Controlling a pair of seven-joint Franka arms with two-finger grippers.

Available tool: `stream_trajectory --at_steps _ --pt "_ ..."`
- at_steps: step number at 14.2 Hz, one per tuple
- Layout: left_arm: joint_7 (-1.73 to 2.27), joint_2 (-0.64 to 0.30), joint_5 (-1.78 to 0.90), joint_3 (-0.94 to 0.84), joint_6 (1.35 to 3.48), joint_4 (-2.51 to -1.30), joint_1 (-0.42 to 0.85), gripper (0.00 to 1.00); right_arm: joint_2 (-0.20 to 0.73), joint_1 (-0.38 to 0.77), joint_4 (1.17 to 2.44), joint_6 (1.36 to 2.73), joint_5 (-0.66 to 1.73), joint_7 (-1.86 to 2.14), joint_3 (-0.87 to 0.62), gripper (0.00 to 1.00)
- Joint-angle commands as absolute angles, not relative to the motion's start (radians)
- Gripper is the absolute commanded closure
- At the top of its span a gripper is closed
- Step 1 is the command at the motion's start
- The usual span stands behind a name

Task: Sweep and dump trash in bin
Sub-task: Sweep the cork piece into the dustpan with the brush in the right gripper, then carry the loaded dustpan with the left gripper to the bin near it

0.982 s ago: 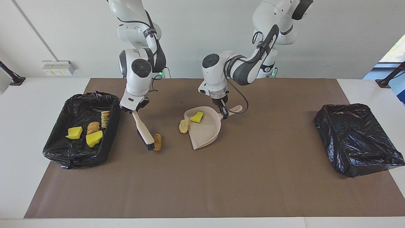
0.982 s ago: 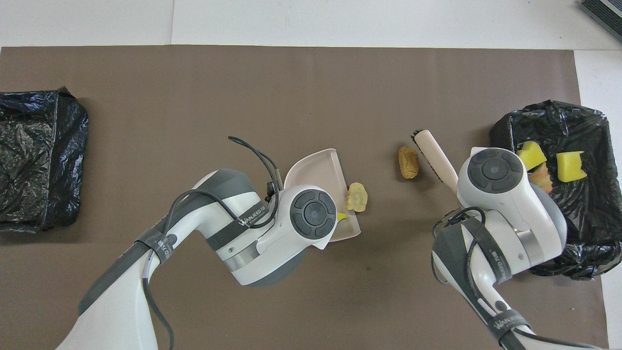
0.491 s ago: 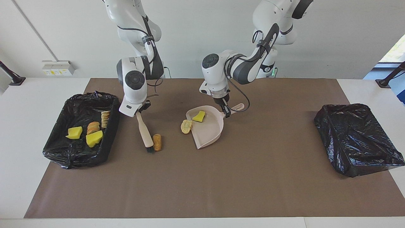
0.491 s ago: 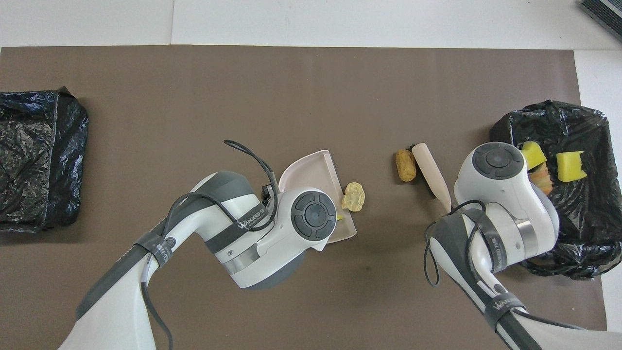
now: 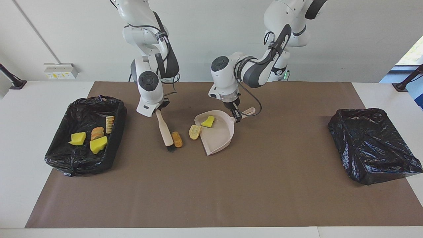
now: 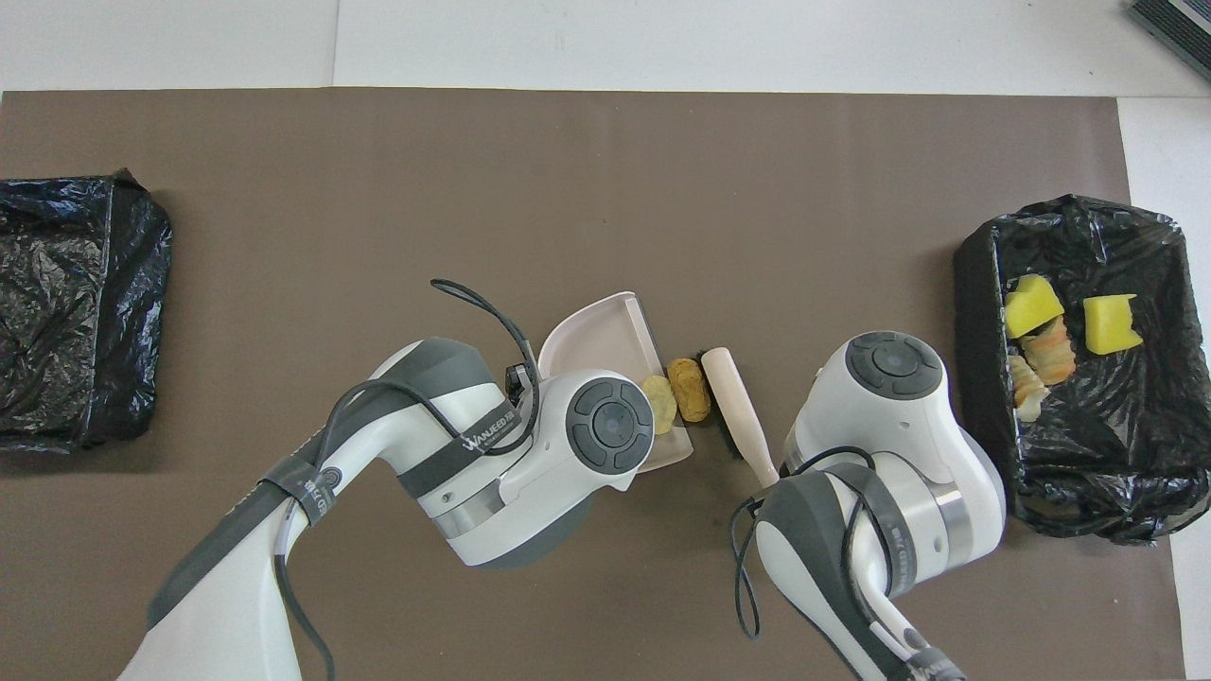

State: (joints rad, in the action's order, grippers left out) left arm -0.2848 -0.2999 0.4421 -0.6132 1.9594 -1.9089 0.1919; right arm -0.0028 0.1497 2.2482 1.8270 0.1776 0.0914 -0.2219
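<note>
My right gripper (image 5: 158, 110) is shut on the handle of a beige brush (image 5: 164, 128) whose dark bristles rest on the brown mat. A tan bread-like scrap (image 5: 177, 139) lies against the brush. Beside it a pale yellow scrap (image 5: 194, 131) sits at the lip of the beige dustpan (image 5: 219, 135). A yellow sponge chunk (image 5: 208, 121) lies inside the pan. My left gripper (image 5: 235, 117) is shut on the dustpan's handle. In the overhead view the brush (image 6: 735, 414), tan scrap (image 6: 691, 389) and pale scrap (image 6: 659, 405) line up along the dustpan's (image 6: 601, 331) edge.
A black-bagged bin (image 5: 76, 165) at the right arm's end of the table holds several yellow and tan scraps (image 6: 1041, 326). A second black-bagged bin (image 5: 373, 145) stands at the left arm's end. The brown mat (image 5: 211, 191) covers the table's middle.
The right gripper has swept the brush toward the dustpan, pushing the tan scrap along the mat until it lies next to the pale scrap. The dustpan has barely moved.
</note>
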Motion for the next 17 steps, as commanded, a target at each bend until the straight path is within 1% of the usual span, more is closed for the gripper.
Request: stream_trajectory --at_steps 1,3,6,8,10,13,17 --pt "-0.270 -0.267 0.439 -0.607 1.959 -1.948 0.193 1.00 -0.038 0.176 2.272 1.816 0.287 0.036 -0.222 1.00" --pt "-0.271 -0.268 0.436 -0.607 1.963 -1.948 0.192 1.00 -0.043 0.205 2.270 1.816 0.363 -0.006 -0.222 1.00" --pt "-0.281 -0.273 0.430 -0.607 2.014 -1.948 0.192 1.00 -0.043 0.216 2.264 1.816 0.367 -0.049 -0.219 1.00" --pt "-0.288 -0.276 0.430 -0.606 2.046 -1.948 0.189 1.00 -0.038 0.215 2.255 1.799 0.322 -0.041 -0.216 1.00" --pt "-0.319 -0.279 0.430 -0.604 2.052 -1.948 0.175 1.00 -0.032 0.212 2.228 1.793 0.186 -0.044 -0.218 1.00" --pt "-0.445 -0.279 0.419 -0.594 2.075 -1.948 0.161 1.00 -0.029 0.207 2.200 1.772 0.092 -0.054 -0.215 1.00" --pt "-0.540 -0.270 0.400 -0.566 2.086 -1.948 0.155 1.00 -0.032 0.163 2.111 1.643 0.055 -0.064 -0.210 1.00"
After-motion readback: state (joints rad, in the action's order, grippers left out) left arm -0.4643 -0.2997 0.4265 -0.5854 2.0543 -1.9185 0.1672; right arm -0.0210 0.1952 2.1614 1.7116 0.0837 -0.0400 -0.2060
